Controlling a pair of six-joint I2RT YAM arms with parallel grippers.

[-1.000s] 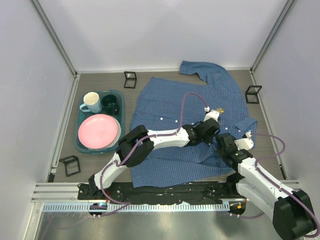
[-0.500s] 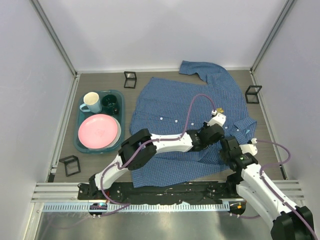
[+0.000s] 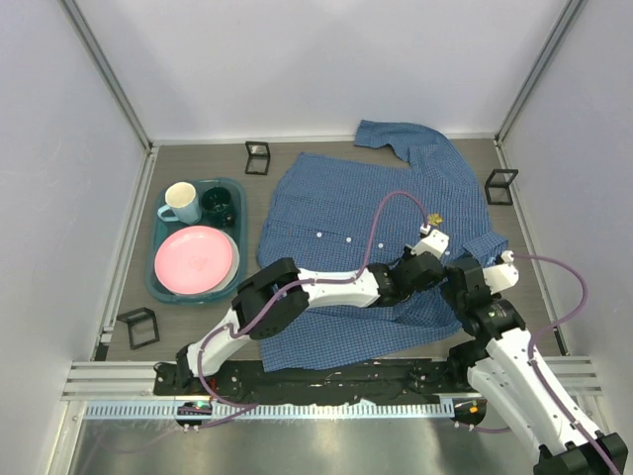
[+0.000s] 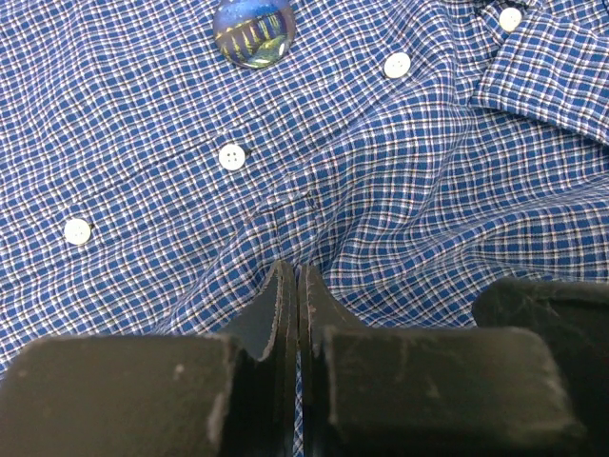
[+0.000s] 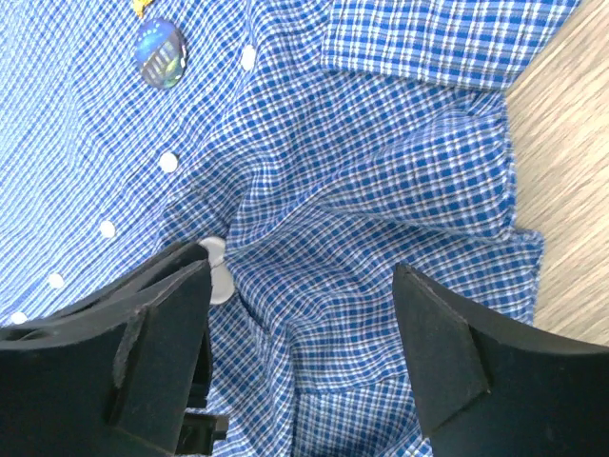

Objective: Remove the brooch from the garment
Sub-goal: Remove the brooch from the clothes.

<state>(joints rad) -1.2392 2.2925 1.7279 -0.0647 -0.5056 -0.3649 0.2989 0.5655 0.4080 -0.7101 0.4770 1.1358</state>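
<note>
The left pincer (image 4: 297, 278) clenches a fold of the garment (image 4: 428, 190). The right pincer (image 5: 303, 276) hangs released above it. The brooch (image 5: 159, 52) sits right of centre.

The garment (image 3: 336, 208) lies spread on the table (image 3: 198, 158), from centre to right. The brooch (image 3: 434, 218) sits on its right part, just beyond the left gripper (image 4: 297, 276), with the right gripper (image 5: 304, 268) beside it. At left, a tray (image 3: 163, 293) holds a plate (image 3: 195, 259), with a cup (image 3: 179, 201) and a mug (image 3: 218, 206) behind the plate.

Teal tray (image 3: 188, 297) holds pink plate (image 3: 195, 259), light blue mug (image 3: 180, 201), dark cup (image 3: 218, 205) (perhaps green).
</note>
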